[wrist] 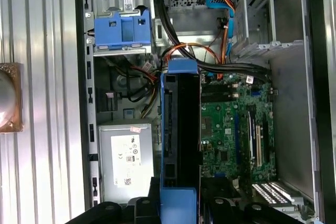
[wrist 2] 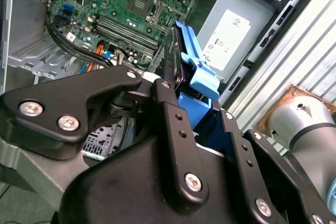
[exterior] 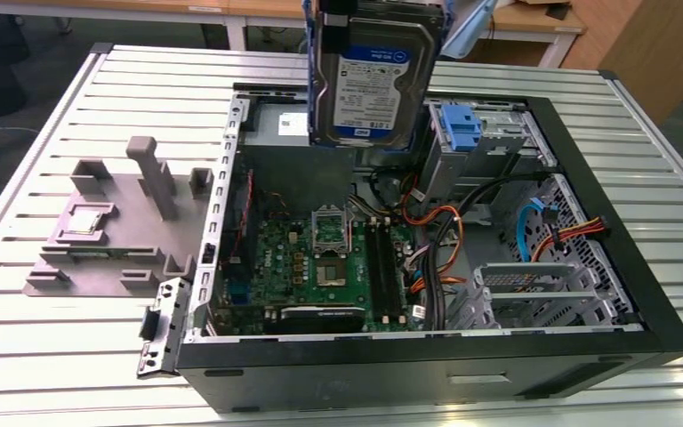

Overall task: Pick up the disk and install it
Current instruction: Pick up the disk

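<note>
The disk (exterior: pixel 372 80) hangs upright in the air over the far part of the open computer case (exterior: pixel 437 351). Its silver face with the blue-and-white label shows in the exterior view, with a blue bracket along its sides. My gripper (wrist 2: pixel 198 116) is shut on the disk, its black fingers (wrist 2: pixel 168 114) clamping the blue bracket (wrist 2: pixel 199 77). In the first wrist view the disk (wrist: pixel 180 129) appears edge-on above the motherboard (wrist: pixel 236 129), with the gripper (wrist: pixel 178 211) behind it.
A fixed blue caddy (exterior: pixel 462 124) (wrist: pixel 122 30) sits in the drive bay at the case's far side. The grey power supply (wrist: pixel 126 161) (wrist 2: pixel 231 30) lies beside it. Cables (exterior: pixel 437 231) cross the case. A grey fixture (exterior: pixel 116 231) stands on the slatted table at the exterior view's left.
</note>
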Tool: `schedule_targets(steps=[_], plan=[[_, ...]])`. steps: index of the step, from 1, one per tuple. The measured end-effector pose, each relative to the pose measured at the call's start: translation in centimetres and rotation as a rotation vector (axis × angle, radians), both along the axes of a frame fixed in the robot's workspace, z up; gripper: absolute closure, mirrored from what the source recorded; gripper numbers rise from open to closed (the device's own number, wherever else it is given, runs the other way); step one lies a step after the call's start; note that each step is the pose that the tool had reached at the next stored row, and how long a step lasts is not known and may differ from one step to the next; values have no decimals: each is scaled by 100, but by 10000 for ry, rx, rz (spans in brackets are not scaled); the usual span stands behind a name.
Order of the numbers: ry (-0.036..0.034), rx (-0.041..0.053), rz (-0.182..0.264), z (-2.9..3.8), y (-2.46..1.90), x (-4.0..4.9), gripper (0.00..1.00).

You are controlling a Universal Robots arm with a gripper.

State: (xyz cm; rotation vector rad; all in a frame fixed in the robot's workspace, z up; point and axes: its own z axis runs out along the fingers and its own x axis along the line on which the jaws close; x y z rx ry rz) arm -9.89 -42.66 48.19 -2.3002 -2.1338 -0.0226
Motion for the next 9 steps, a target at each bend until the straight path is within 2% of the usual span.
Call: schedule_targets(steps=[4, 9], plan=[[1, -1, 1, 0, 0, 60, 64], [0, 0, 0, 0, 0, 68, 64]])
